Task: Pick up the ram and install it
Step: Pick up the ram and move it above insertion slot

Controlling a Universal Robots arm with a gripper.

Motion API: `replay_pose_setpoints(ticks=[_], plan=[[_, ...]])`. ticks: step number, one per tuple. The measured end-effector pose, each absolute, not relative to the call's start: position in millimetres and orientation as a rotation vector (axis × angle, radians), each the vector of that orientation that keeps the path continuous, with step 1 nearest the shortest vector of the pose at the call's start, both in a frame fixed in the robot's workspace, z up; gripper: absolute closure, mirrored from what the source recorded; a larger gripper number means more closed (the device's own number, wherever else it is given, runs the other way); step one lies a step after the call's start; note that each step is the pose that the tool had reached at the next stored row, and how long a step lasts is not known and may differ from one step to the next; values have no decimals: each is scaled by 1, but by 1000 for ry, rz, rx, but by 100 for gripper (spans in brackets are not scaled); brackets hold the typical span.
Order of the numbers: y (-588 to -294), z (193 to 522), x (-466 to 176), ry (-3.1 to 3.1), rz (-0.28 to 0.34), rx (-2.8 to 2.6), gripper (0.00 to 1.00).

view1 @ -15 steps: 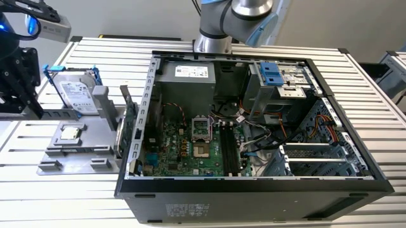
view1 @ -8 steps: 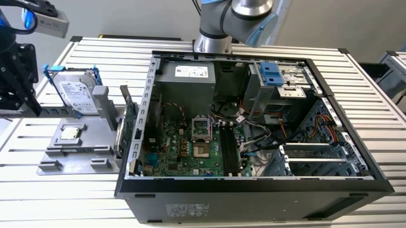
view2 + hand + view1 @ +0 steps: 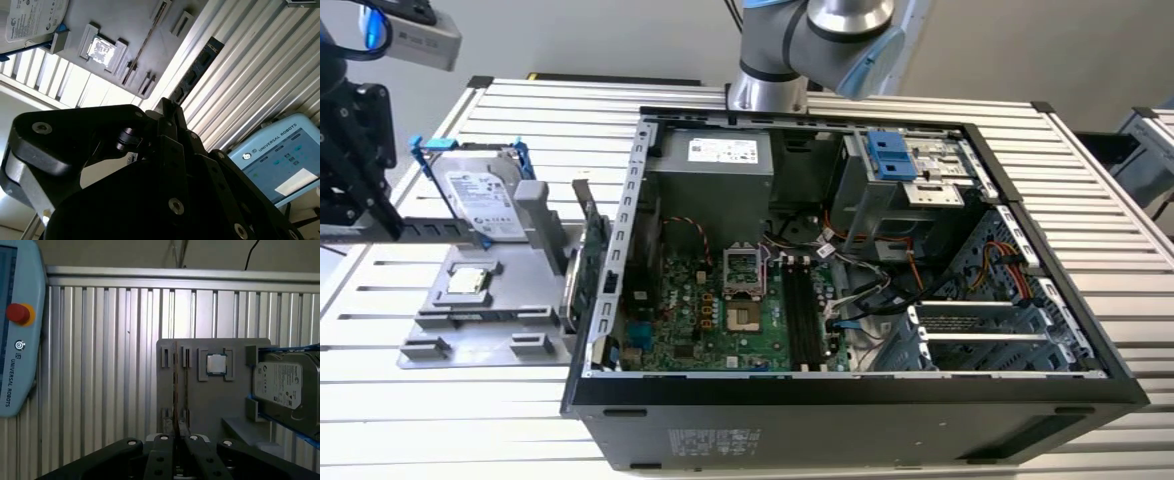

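with the tool (image 3: pixel 177 439) pinching the ram (image 3: pixel 197 70) at one end, carry it steady and square to the motherboard's empty slots (image 3: pixel 803 310).

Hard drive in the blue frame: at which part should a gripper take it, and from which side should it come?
Probably the two long edges, on the blue frame, near the free upper end. The hard drive leans with its lower end on the grey tray, and its broad label face is open. So coming from above on the label side, square to that face, looks safest.
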State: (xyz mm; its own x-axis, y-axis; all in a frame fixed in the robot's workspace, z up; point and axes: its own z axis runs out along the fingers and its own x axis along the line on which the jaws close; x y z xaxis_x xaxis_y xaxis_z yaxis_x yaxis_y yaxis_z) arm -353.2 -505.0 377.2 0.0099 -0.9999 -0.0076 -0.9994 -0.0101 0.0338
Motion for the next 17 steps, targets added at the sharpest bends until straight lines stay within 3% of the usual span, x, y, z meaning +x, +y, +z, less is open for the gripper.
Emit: replay_pose_setpoints(ticks=[17], plan=[[-505,377,-345,-2195,-40,2217,100]])
